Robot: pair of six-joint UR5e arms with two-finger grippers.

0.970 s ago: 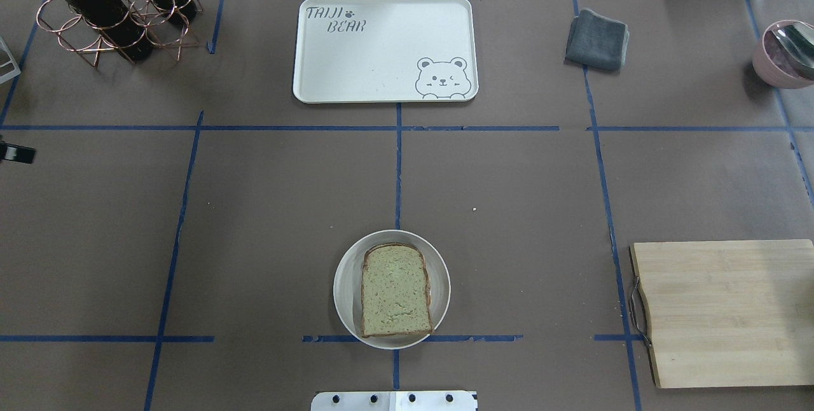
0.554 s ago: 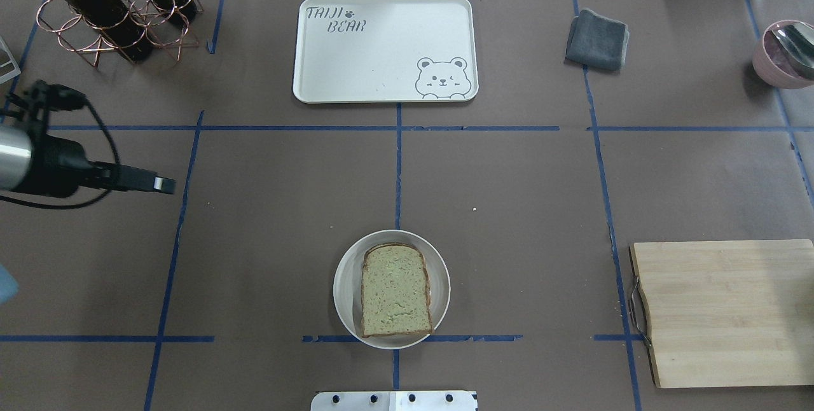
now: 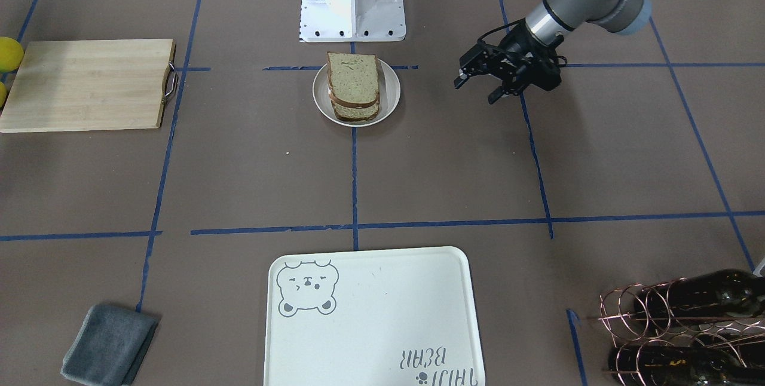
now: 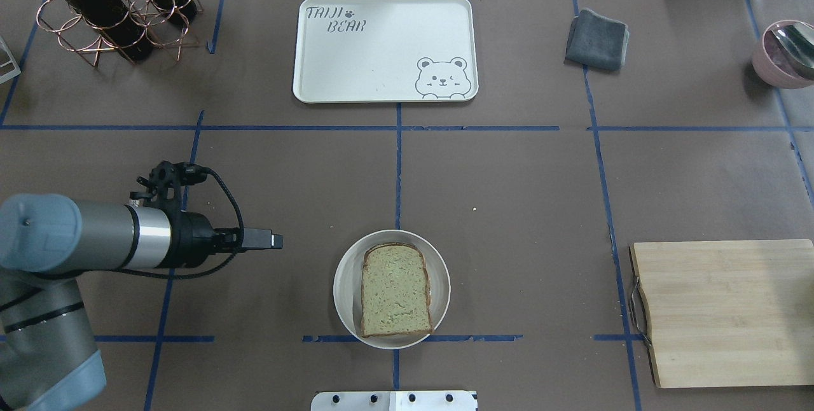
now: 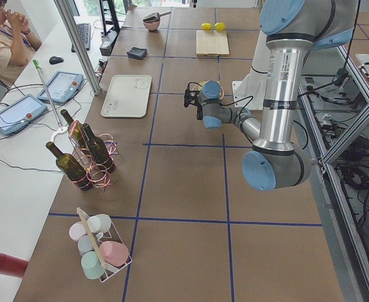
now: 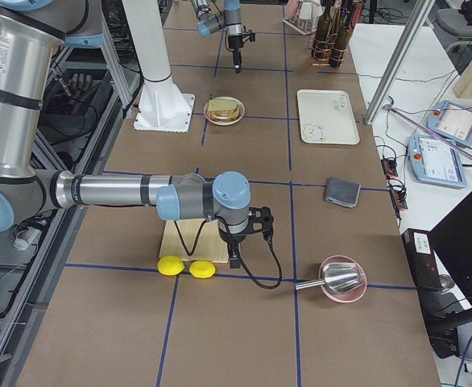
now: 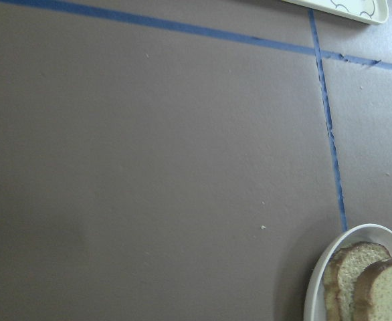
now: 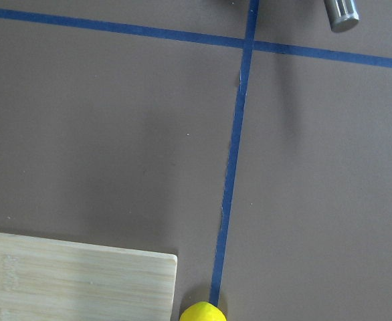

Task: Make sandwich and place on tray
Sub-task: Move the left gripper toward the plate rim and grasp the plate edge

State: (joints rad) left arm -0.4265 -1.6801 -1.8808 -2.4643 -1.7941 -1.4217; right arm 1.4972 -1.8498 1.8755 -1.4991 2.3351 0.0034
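Note:
The sandwich is a stack of greenish-tan bread slices with brown crust on a small round white plate near the table's front middle. It also shows in the front view and at the lower right of the left wrist view. The egg is mostly hidden between the slices. The cream tray with the bear drawing lies empty at the far middle. My left gripper is open and empty, hovering left of the plate. My right gripper shows only in the right side view, by the wooden board; it is open and empty.
A wooden board lies at the front right, with two lemons beside it. A grey cloth and a pink bowl with a spoon sit at the far right. A wire rack with wine bottles stands at the far left.
My left arm has come in from the left edge and moved right and nearer, toward the plate. The sandwich, plate and tray have not moved.

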